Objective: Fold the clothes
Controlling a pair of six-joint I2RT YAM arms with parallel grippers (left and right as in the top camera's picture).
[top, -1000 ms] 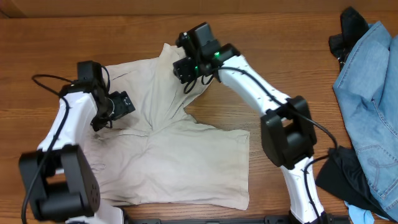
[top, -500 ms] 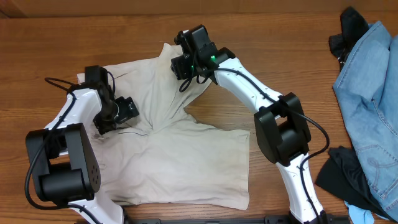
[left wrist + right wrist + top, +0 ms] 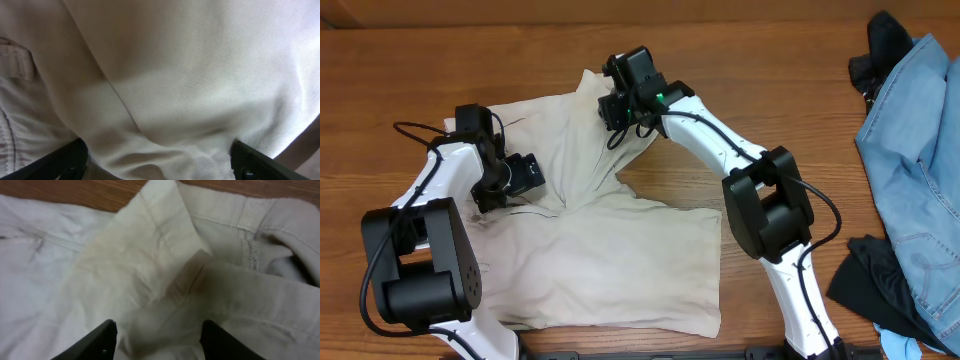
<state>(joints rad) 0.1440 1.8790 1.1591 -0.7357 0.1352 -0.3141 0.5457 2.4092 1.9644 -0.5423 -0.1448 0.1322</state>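
The cream trousers [image 3: 620, 250] lie spread on the desk [image 3: 770, 60] — our left tool [image 3: 161, 162] hangs wide open over them. Our right tool [image 3: 155, 340] stands parted too, cloth bunched between its jaws.

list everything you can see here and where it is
trousers: one, pale beige, spread over the table's middle and left, under both grippers
denim garment: one, light blue, heaped at the table's right edge
black garment: black, lower right beside the denim; another black patch shows at the top right, cannot tell if it is the same piece
table: one, brown wood, under everything
left gripper: one, black fingers on a white arm, jaws wide, over the trousers' left part
right gripper: one, black fingers on a white arm, jaws apart, over the folded cloth at the trousers' top edge
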